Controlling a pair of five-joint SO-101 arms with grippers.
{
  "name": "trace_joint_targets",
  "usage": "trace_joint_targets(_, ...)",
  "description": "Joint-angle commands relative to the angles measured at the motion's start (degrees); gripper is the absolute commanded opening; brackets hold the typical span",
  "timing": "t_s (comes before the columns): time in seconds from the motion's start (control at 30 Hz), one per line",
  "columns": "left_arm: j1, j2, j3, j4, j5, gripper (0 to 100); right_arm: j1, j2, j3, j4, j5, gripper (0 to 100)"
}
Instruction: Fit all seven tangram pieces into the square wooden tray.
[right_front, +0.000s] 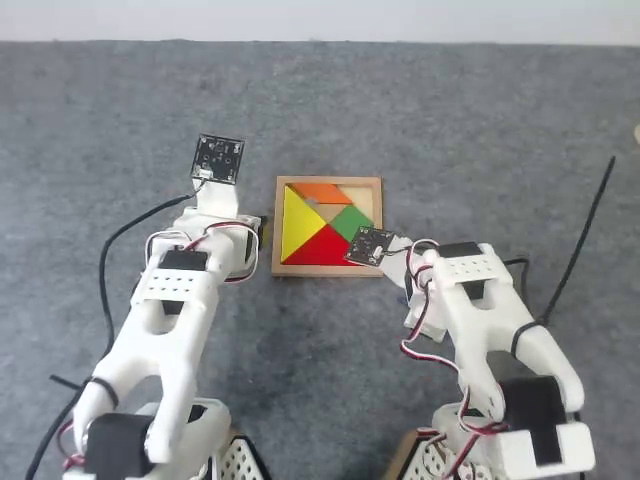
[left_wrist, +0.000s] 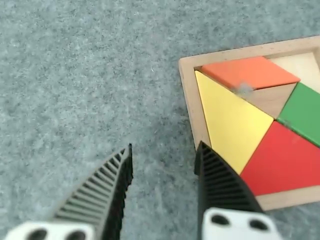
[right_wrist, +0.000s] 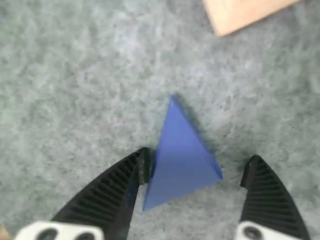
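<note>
Triangle, blue, lies between the right pincer's spread fingers, touching one.

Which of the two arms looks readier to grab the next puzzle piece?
Right, probably. The right gripper, open, brackets the blue triangle on the carpet; the left gripper hangs open over bare carpet beside the tray.

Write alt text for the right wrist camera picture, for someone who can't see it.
A blue triangle lies on grey carpet inside the open right gripper. A corner of the wooden tray shows farther off.
</note>
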Motion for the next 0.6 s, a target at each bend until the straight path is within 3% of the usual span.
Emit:
trace_joint_targets(0.0,-0.3,-0.2,-1.5,-1.2,-0.4,19,0.3,0.0,0.2,-0.4,-0.4,30.3)
trace_joint_targets(0.07,-0.4,-0.2,-1.5,-1.2,-0.4,19,0.3,0.0,0.2,-0.4,-1.8,24.7)
trace_joint_targets(0.23,-0.4,-0.2,-1.5,-1.2,-0.4,19,0.4,0.0,0.3,-0.3,-2.5,0.0)
trace_joint_targets(0.37,-0.4,-0.2,-1.5,-1.2,-0.4,19,0.6,-0.1,0.3,-0.5,-3.3,3.9)
trace_joint_targets(0.57,-0.4,-0.2,-1.5,-1.2,-0.4,19,2.5,-0.6,-6.7,-1.0,-15.2,0.7)
